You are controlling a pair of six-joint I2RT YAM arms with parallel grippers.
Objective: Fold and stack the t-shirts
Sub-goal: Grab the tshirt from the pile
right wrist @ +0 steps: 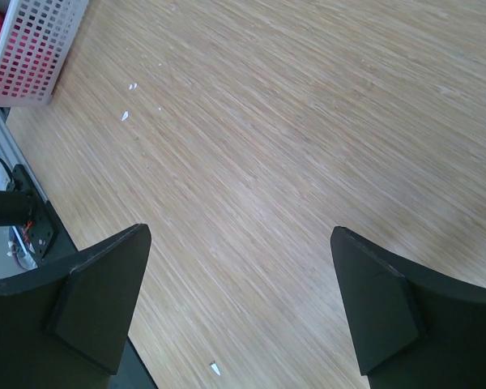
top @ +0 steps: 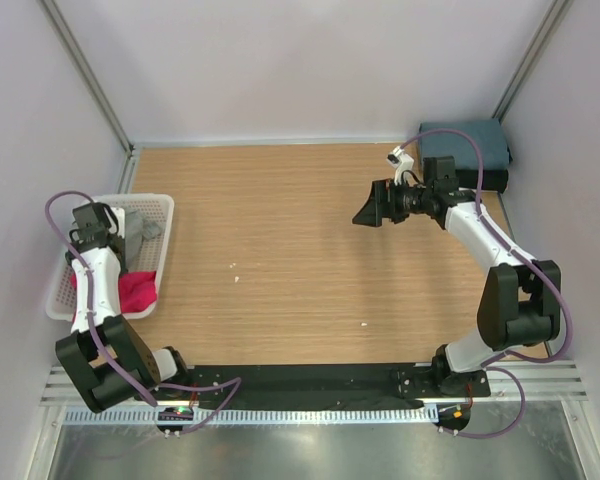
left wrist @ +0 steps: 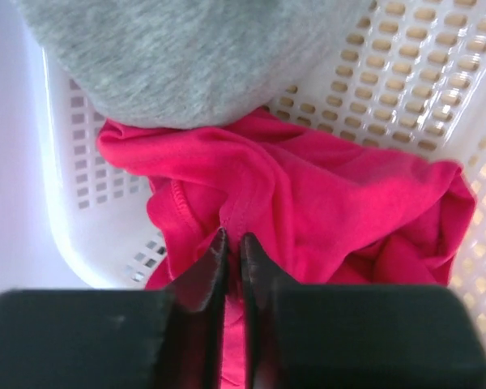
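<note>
Two tees lie in the white mesh basket [left wrist: 437, 73] at the left edge of the counter [top: 280, 250]; its long axis runs near to far. One grey tee [left wrist: 202, 57] fills the far end and overlaps the far edge of one red tee [left wrist: 324, 211], which is bunched at the near end with no clear long axis, its folds running every way. From above, the left arm hides the basket's middle. Left tool [left wrist: 233, 239] points down into the basket, its jaws almost together and pinching a raised ridge of the red tee. One blue tee [top: 465, 143] lies folded flat in the far right corner, long axis left to right, with black cloth [top: 496, 182] showing under its near right edge; the right arm covers part of that near edge. Right tool [right wrist: 239, 233] hangs above bare counter, well apart from every tee, jaws spread wide and holding nothing. Few white specks [right wrist: 125, 116] dot the counter between basket and right tool
</note>
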